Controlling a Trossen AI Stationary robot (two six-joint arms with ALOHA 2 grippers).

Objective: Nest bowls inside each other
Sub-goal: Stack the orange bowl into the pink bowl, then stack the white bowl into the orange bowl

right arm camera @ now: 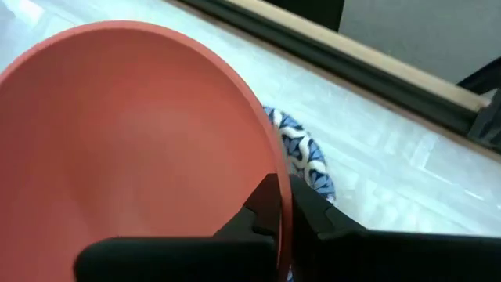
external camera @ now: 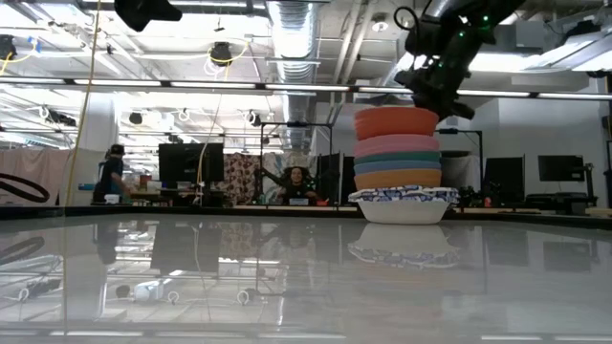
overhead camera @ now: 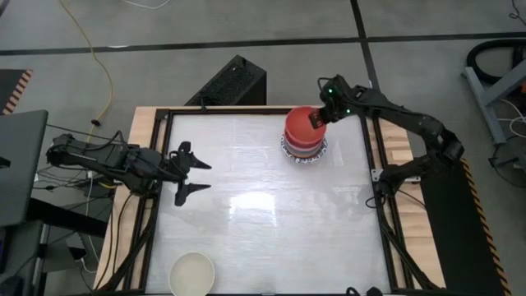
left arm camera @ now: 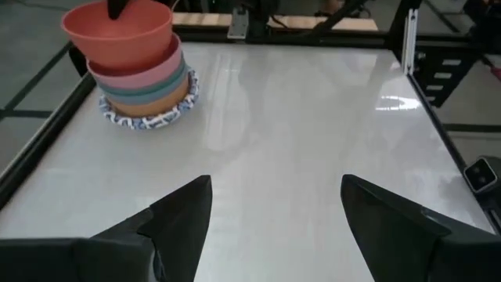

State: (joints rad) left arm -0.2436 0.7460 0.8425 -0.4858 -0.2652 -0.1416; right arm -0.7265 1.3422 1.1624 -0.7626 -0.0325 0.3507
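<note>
Bowls (external camera: 400, 162) sit nested in one stack near the far right corner of the table (overhead camera: 271, 222), a blue-patterned white one at the base and the red bowl (overhead camera: 301, 125) on top. The right gripper (right arm camera: 283, 205) pinches the red bowl's rim, one finger inside and one outside, so I judge the step in hand to be seating this bowl on the stack. Next it would need to let go and lift clear without dragging the bowl askew. A cream bowl (overhead camera: 192, 273) lies alone, well apart from the stack, at the table's near edge; it looks like the last one to fetch. The left gripper (overhead camera: 191, 169) waits with fingers spread and empty, well to the left of the stack.
</note>
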